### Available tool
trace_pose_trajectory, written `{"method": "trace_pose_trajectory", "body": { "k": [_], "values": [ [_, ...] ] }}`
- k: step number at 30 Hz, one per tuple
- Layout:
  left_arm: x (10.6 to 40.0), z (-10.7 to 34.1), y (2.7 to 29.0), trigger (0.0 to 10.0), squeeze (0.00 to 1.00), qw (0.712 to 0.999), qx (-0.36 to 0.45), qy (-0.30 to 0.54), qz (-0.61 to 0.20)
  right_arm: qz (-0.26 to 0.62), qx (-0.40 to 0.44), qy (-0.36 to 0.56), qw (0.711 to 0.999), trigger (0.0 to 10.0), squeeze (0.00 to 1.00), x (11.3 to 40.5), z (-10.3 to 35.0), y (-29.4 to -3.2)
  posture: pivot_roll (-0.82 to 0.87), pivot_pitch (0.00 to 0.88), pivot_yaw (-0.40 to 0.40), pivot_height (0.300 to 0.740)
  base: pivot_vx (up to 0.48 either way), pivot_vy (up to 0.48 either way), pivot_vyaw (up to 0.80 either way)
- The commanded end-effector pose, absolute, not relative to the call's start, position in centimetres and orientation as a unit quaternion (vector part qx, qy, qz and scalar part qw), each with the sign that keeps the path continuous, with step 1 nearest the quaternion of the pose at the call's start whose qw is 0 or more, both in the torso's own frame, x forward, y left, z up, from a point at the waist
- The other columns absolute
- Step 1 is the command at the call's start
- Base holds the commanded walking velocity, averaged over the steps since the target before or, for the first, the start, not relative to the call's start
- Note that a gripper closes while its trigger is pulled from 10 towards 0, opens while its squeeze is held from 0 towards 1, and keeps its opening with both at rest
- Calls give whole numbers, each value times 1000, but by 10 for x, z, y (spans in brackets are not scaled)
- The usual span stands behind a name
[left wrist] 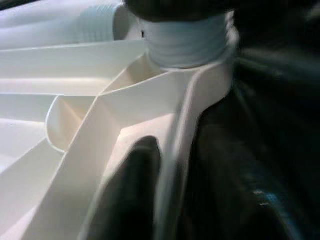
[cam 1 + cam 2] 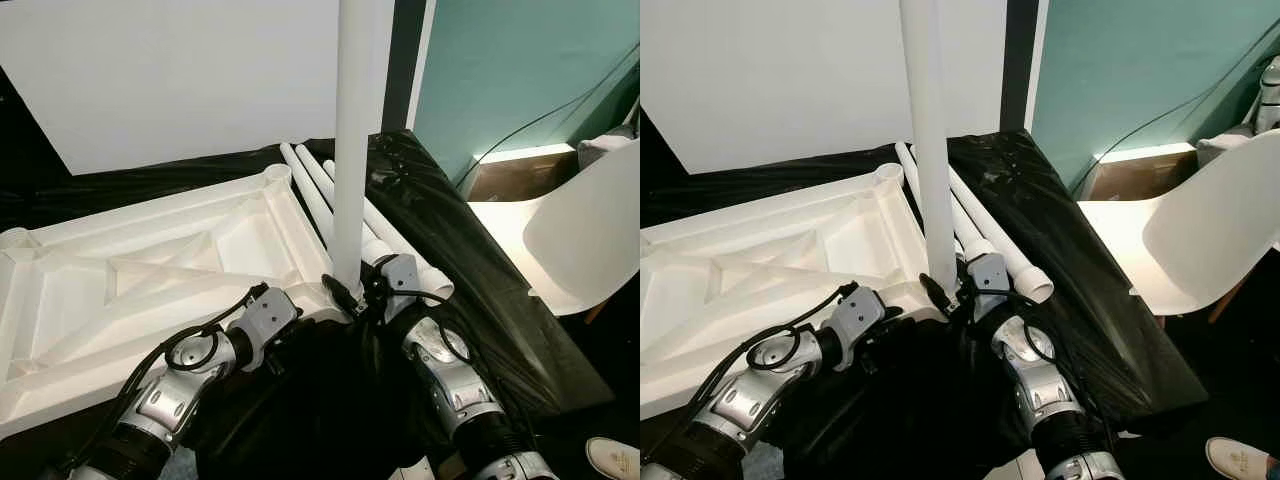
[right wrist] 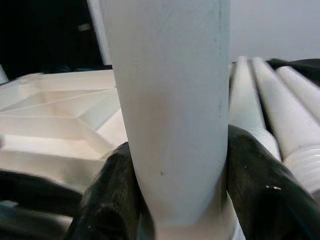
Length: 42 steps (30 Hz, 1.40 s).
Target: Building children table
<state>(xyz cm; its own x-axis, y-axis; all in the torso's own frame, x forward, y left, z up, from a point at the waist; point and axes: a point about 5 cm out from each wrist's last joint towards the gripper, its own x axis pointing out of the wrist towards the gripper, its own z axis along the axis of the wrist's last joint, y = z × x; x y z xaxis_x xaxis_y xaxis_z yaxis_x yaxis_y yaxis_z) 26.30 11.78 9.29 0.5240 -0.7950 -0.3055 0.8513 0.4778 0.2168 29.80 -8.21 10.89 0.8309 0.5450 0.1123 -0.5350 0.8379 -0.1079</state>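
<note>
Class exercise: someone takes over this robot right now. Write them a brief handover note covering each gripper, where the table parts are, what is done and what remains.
Right gripper: shut on the upright leg, near its base.
Left gripper: shut on the rim of the tabletop, bracing it beside the corner socket.
Tabletop lies underside up on black sheeting.
Done: the upright leg's threaded end sits at the near corner socket; how far it is screwed in cannot be told.
Left: three spare legs lie beside the tabletop, still to fit.
</note>
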Motion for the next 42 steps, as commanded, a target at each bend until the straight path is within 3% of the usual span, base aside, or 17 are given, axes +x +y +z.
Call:
{"method": "trace_pose_trajectory", "body": {
  "k": [1, 3, 4, 6, 7, 9, 10, 11, 13, 14, 20, 22, 27, 28, 42],
  "values": [
    [248, 85, 109, 10000, 1000, 831, 143, 87, -531, 199, -58, -52, 977, 10000, 0, 306, 106, -111, -29, 0, 0, 740, 0, 0, 0],
    [255, 99, 110, 10000, 714, 856, 122, 42, -501, 199, -63, -53, 977, 10000, 0, 303, 105, -110, -29, 0, 0, 740, 0, 0, 0],
    [255, 98, 110, 10000, 769, 854, 117, 45, -504, 199, -63, -53, 976, 10000, 0, 303, 105, -110, -29, 0, 0, 740, 0, 0, 0],
    [254, 98, 109, 10000, 769, 853, 113, 46, -507, 200, -63, -53, 976, 10000, 0, 303, 105, -110, -29, 0, 0, 740, 0, 0, 0],
    [253, 98, 109, 10000, 1000, 850, 109, 47, -513, 200, -63, -53, 976, 10000, 0, 303, 105, -110, -29, 0, 0, 740, 0, 0, 0],
    [253, 99, 109, 10000, 1000, 852, 114, 42, -508, 200, -63, -53, 976, 10000, 0, 303, 105, -109, -28, 0, 0, 740, 0, 0, 0],
    [255, 100, 109, 10000, 910, 855, 115, 38, -504, 201, -63, -52, 976, 10000, 0, 303, 105, -109, -28, 0, 0, 740, 0, 0, 0],
    [257, 106, 109, 10000, 216, 861, 100, 21, -498, 203, -62, -52, 976, 10000, 0, 303, 105, -109, -29, 0, 0, 740, 0, 0, 0],
    [257, 109, 109, 10000, 216, 863, 89, 14, -496, 203, -62, -51, 976, 10000, 0, 303, 105, -108, -29, 0, 0, 740, 0, 0, 0],
    [259, 115, 110, 10000, 0, 869, 70, -1, -490, 206, -61, -51, 975, 10000, 0, 303, 105, -108, -30, 0, 0, 740, 0, 0, 0],
    [270, 143, 121, 10000, 0, 905, -10, -83, -417, 227, -61, -40, 971, 10000, 0, 300, 104, -107, -30, 0, 0, 740, 0, 0, 0],
    [270, 143, 121, 10000, 0, 905, -10, -83, -417, 227, -61, -40, 971, 10000, 0, 300, 104, -107, -30, 0, 0, 740, 0, 0, 0],
    [282, 162, 146, 10000, 0, 940, -82, -132, -302, 242, -67, -31, 967, 10000, 0, 296, 103, -112, -29, 0, 0, 740, 0, 0, 0],
    [285, 163, 153, 10000, 0, 950, -97, -137, -265, 246, -70, -29, 966, 10000, 0, 295, 104, -115, -30, 0, 50, 740, 0, 0, 0],
    [285, 163, 153, 10000, 0, 950, -97, -137, -265, 246, -70, -29, 966, 10000, 0, 295, 104, -115, -30, 0, 50, 740, 0, 0, 0]
  ]
}}
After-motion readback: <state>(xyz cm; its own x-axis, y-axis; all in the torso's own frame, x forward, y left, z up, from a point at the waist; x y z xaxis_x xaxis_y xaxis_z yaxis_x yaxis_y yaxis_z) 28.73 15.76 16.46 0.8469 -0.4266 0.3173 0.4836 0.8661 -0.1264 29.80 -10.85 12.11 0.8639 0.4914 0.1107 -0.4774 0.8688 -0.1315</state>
